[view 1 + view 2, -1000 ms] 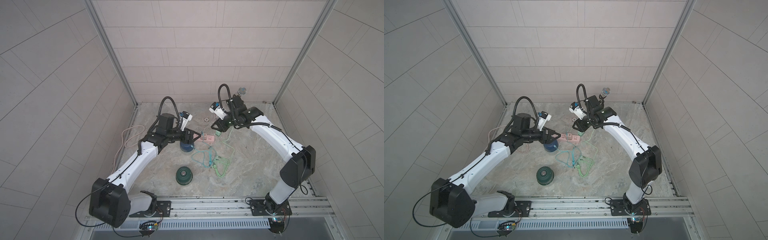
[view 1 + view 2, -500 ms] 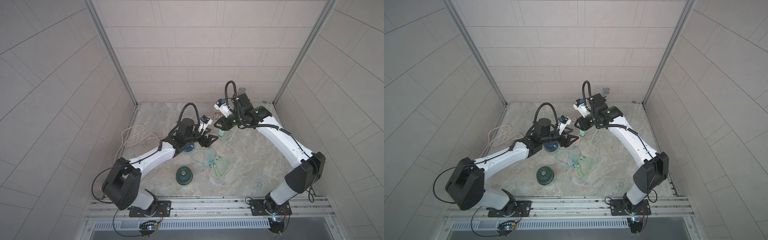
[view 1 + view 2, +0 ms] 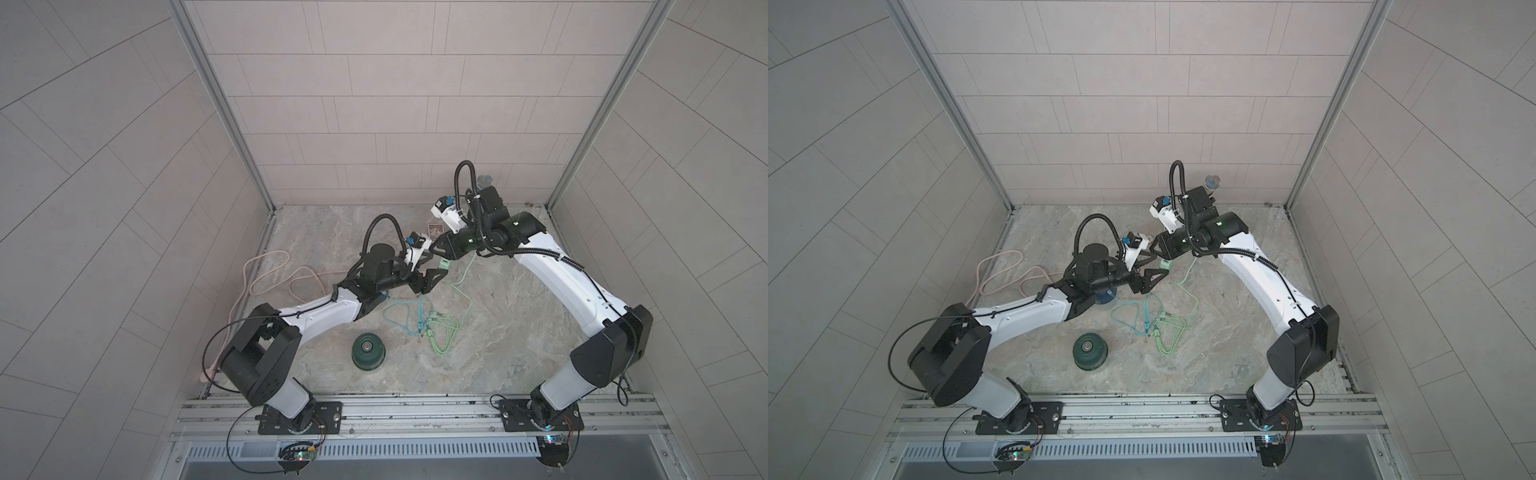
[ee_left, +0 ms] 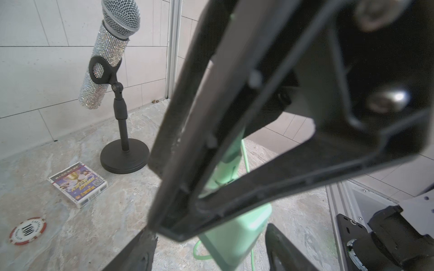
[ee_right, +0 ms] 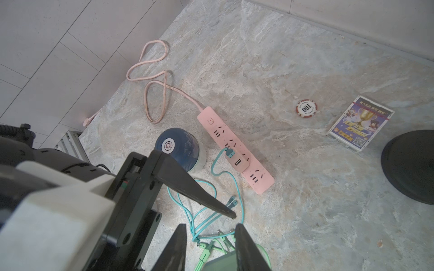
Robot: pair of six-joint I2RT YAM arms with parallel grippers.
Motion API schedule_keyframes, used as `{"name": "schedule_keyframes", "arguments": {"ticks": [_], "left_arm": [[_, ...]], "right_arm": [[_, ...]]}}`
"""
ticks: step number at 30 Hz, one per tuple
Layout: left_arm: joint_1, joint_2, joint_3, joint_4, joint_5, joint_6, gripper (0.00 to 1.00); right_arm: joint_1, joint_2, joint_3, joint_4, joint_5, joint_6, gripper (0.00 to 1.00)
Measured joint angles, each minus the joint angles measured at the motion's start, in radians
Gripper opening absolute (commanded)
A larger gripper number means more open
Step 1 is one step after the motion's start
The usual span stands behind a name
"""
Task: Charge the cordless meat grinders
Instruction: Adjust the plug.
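Observation:
The dark green meat grinder (image 3: 368, 351) stands alone near the front in both top views. The dark blue meat grinder (image 5: 178, 150) sits beside the pink power strip (image 5: 234, 150); in a top view the left arm mostly hides this grinder (image 3: 1102, 297). My right gripper (image 5: 210, 225) is shut on a green plug adapter (image 3: 444, 263), held above the floor with its green cable hanging. My left gripper (image 4: 210, 231) is open. Its fingers (image 4: 281, 251) stand on either side of the adapter's lower end (image 4: 234, 237) and do not touch it.
A pink adapter with a teal cable (image 5: 239, 162) is plugged into the strip. Loose teal and green cables (image 3: 419, 320) lie mid-floor. The strip's pink cord (image 3: 270, 274) loops at the left. A microphone on a stand (image 4: 112, 54), a card box (image 4: 78, 184) and a poker chip (image 4: 27, 231) stand at the back.
My left arm has swung right, away from the blue grinder, and its open gripper now brackets the green adapter. The right gripper has lifted that adapter and carried it slightly right.

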Motion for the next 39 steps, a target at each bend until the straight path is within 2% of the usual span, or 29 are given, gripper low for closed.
{"name": "schedule_keyframes", "arguments": {"ticks": [7,26,31,35,39], "left_arm": [[-0.022,0.014,0.0,-0.001,0.002,-0.003,0.74],[-0.024,0.03,0.001,-0.025,-0.018,0.008,0.49],[-0.024,0.027,0.002,-0.033,-0.01,0.005,0.37],[-0.02,0.011,0.008,-0.065,0.02,0.01,0.2],[-0.012,-0.008,0.024,-0.11,0.064,0.01,0.13]], "right_arm": [[0.0,0.0,0.0,0.001,-0.011,0.02,0.14],[-0.005,-0.009,-0.022,0.021,-0.031,0.046,0.14],[-0.007,-0.01,-0.04,0.03,-0.033,0.049,0.14],[-0.019,-0.019,-0.061,0.036,-0.037,0.052,0.15],[-0.041,-0.042,-0.086,0.038,-0.057,0.048,0.19]]}}
